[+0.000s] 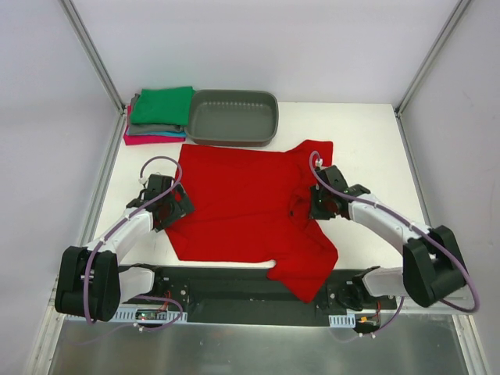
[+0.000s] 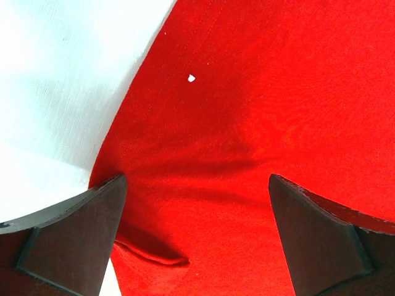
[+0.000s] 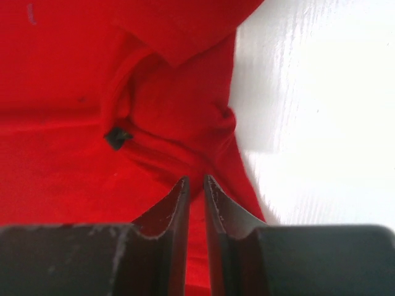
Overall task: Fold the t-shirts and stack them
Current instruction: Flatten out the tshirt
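Step in hand, as I read it: the first fold of the bright red soft cloth t-shirt point(image 1: 234, 199), which lies spread between the two grippers.

Right gripper point(image 3: 195, 180): jaws drawn nearly together, holding nothing, just above the red cloth. The collar and its small dark tag point(image 3: 117, 137) are just ahead and to the left.
Left gripper point(image 2: 197, 185): jaws wide apart, holding nothing. It straddles the shirt's edge, and the white table point(image 2: 55, 92) shows beyond its left finger.

To do it well:
- The left gripper should close on the hem directly beneath it before either arm lifts.
- Both arms should then rise together and level, so the cloth carries over without dragging.
- The right pinch looks shallow and may slip.

The shirt's body is mostly flat. It is rumpled around the right gripper, and one sleeve trails onto the dark rail point(image 1: 226, 285) behind that gripper.

Well ahead of the left gripper is a small stack of folded shirts point(image 1: 160, 109), green on top. It touches a dark grey oval plastic tub point(image 1: 232, 117).
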Robot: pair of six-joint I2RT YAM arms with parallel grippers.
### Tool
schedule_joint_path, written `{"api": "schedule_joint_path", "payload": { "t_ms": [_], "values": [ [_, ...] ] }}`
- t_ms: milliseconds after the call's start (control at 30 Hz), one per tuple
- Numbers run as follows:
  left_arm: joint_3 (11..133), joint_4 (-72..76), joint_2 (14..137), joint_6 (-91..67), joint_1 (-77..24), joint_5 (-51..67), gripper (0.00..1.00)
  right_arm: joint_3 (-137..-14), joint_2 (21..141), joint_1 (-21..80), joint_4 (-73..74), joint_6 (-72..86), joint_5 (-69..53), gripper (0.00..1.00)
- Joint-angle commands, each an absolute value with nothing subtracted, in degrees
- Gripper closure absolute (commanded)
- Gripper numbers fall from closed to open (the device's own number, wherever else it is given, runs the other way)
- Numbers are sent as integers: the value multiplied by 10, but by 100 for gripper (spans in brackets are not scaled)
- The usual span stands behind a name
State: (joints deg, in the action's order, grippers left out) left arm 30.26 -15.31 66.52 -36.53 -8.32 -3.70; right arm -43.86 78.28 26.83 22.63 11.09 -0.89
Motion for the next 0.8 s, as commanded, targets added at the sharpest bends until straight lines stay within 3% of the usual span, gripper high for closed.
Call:
{"api": "schedule_joint_path", "payload": {
  "t_ms": [0,133,233,400,767],
  "values": [
    [307,-165,677,-355,-88,-49,1,-431,714,301,271,121,37,81],
    [305,-166,674,-355,-88,-50,1,-411,691,316,281,133,40,87],
    [305,-165,675,-355,-87,-49,1,-404,686,318,283,128,53,74],
    [306,-165,681,-356,-88,-48,1,-413,701,318,279,110,90,68],
    [308,-165,695,-353,-88,-52,1,-414,745,318,210,111,6,64]
  ]
}}
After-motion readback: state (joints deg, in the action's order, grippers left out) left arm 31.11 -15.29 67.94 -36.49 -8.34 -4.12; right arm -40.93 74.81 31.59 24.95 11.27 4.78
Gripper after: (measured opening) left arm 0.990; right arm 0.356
